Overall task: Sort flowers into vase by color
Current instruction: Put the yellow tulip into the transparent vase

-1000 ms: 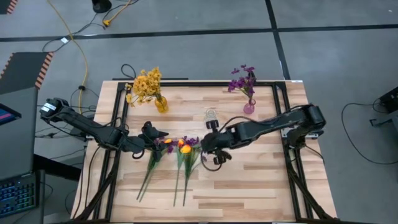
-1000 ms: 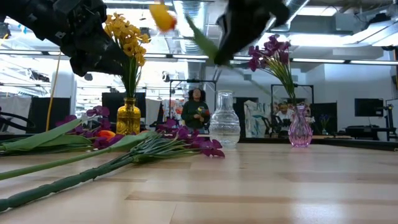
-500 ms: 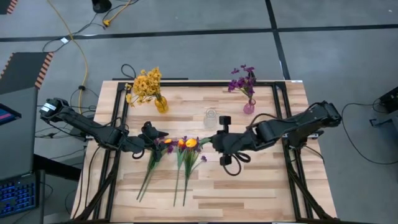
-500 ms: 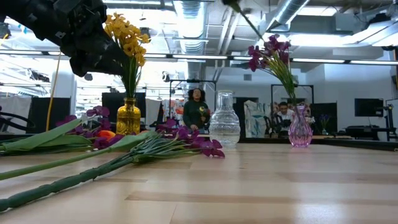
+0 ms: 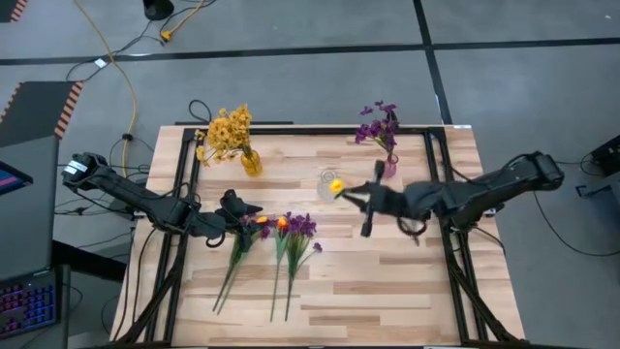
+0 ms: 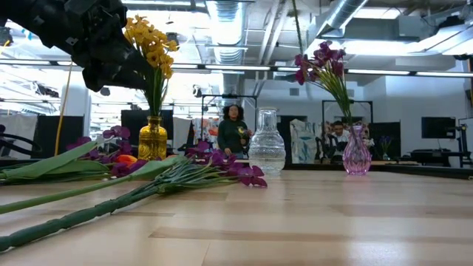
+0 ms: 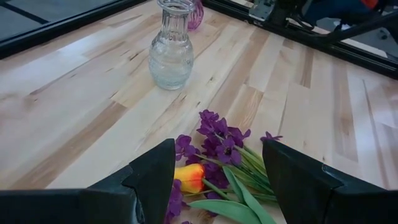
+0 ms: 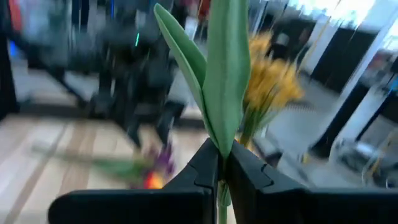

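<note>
Right gripper [image 8: 221, 171] pinches tulip [image 5: 336, 185] stem above clear vase [image 5: 328, 181] — left gripper [image 7: 214, 180] gapes over flowers [image 5: 291, 233] on table [image 5: 387, 281].

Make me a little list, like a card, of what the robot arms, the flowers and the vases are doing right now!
Right gripper: shut on a tulip, lifted near the clear vase
Left gripper: open, over the flowers on the table
Yellow vase: holds yellow flowers
Pink vase: holds purple flowers
Clear vase: nothing in it
Flowers on the table: purple blooms and two orange tulip buds, lying flat
</note>
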Tool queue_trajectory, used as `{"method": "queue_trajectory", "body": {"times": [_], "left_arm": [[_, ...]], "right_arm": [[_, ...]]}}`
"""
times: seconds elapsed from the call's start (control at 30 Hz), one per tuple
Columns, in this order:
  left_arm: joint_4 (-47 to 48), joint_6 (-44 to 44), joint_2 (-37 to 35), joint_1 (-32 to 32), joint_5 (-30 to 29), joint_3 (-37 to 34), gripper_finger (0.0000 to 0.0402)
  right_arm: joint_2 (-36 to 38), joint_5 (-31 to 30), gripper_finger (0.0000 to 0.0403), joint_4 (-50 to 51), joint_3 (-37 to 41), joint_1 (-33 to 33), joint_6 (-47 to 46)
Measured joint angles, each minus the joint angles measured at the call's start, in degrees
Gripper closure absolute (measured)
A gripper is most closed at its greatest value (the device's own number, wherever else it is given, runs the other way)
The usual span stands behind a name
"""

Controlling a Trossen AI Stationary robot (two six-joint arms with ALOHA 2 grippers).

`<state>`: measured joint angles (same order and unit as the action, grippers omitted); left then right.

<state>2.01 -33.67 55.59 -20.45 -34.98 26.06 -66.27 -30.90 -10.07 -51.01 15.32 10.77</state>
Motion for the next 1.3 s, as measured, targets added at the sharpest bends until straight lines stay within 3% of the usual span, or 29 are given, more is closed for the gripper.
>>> {"method": "queue_trajectory", "body": {"times": [0.23,0.37,0.5,0.83,1.3], "left_arm": [[0.0,0.1,0.0,0.0,-0.7,0.0,0.0172],[0.0,0.1,0.0,0.0,-1.8,0.0,0.0172],[0.0,0.1,0.0,0.0,-1.9,0.0,0.0172],[0.0,0.2,0.0,0.0,-1.9,0.0,0.0172],[-0.1,0.0,0.0,0.0,-1.9,0.0,0.0172]], "right_arm": [[3.7,0.8,0.0352,-24.7,7.5,-4.8,9.7],[1.7,5.1,0.0352,-30.5,9.0,-9.1,10.6],[-1.7,10.1,0.0352,-34.0,9.7,-13.2,9.0],[-7.1,10.1,0.0352,-37.7,10.1,-17.8,5.2],[-10.0,10.0,0.0352,-36.7,10.1,-18.1,-0.1]]}}
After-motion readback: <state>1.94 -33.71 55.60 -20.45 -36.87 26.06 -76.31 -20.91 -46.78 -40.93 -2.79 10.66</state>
